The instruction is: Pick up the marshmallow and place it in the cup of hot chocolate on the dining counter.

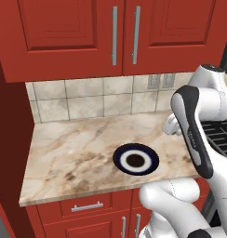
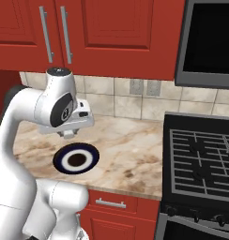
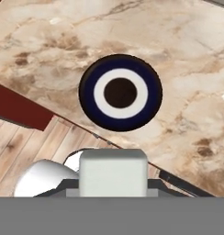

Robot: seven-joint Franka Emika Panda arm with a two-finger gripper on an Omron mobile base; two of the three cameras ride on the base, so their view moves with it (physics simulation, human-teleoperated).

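Hand view: the marshmallow (image 3: 113,172), a white squarish block, sits at the bottom of the picture where my finger tips rise, so I judge that my gripper (image 3: 113,183) is closed on it, though the tips themselves are hidden behind the block. Beyond it lies the plate (image 3: 120,93), a round dark blue dish with a white ring and a dark centre; nothing rests on it. The plate stands on the narrow marble worktop (image 3: 178,55), near its front edge, and past that edge the red drawer fronts and the wooden floor show. In the left base view the plate (image 1: 136,159) is again close to the front edge of the worktop (image 1: 73,148), toward its right-hand side, with my arm bent over to its right. In the right base view my hand (image 2: 74,124) hangs above the plate (image 2: 76,159), well clear of the surface, and the stove (image 2: 201,159) adjoins the worktop's right end. The raised hold is, in my judgement, a placing posture: the block is held over the plate so that it can be set down there. The cup of hot chocolate and the dining counter are elsewhere.
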